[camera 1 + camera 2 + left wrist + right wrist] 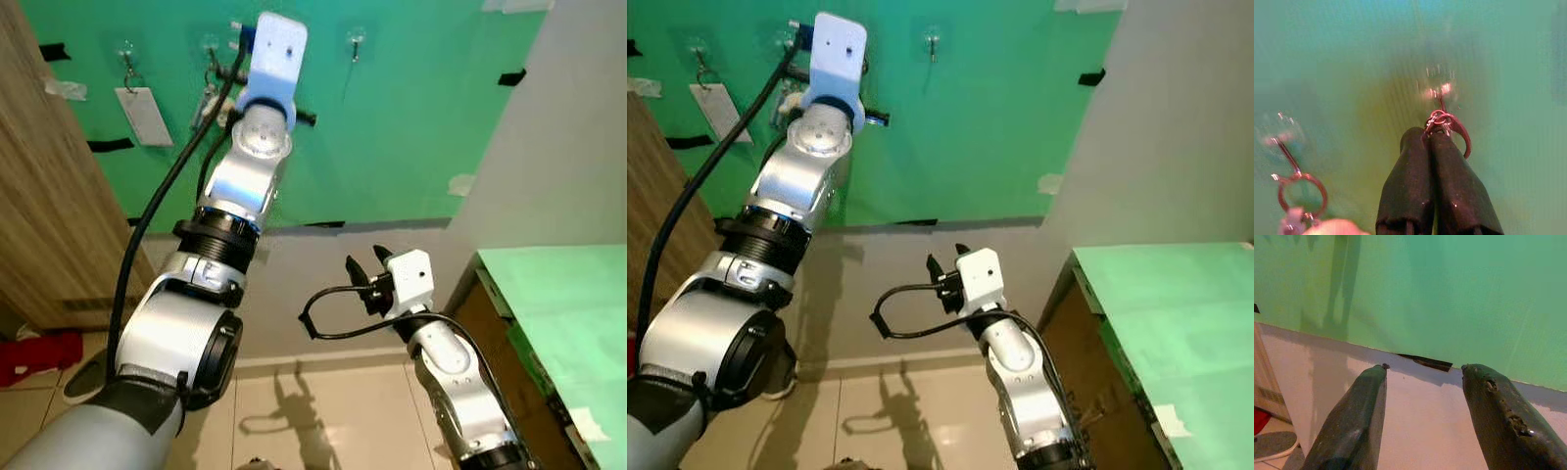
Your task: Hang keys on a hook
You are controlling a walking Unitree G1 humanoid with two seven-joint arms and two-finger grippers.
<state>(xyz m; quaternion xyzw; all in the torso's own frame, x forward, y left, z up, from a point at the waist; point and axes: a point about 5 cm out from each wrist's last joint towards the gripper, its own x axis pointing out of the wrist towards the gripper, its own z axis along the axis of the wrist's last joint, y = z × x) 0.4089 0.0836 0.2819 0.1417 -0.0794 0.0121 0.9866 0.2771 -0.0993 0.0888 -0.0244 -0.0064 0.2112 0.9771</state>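
Four clear hooks sit on the green wall (411,127). My left gripper (1431,134) is raised to the third hook (1439,91) from the left and shut on the metal key ring (1445,121), which sits right at that hook's lower end. In the eye views the keys (208,103) are hidden behind my left gripper (274,54). The left hook (127,59) carries a white tag (144,116) on its own ring (1301,188). The right hook (355,41) is bare. My right gripper (367,264) is open and held low, away from the wall.
A wooden panel (39,215) stands at the left, with a red cloth (39,354) and a shoe (86,380) on the tiled floor below it. A green-topped table (568,304) and a grey wall (578,127) close off the right side.
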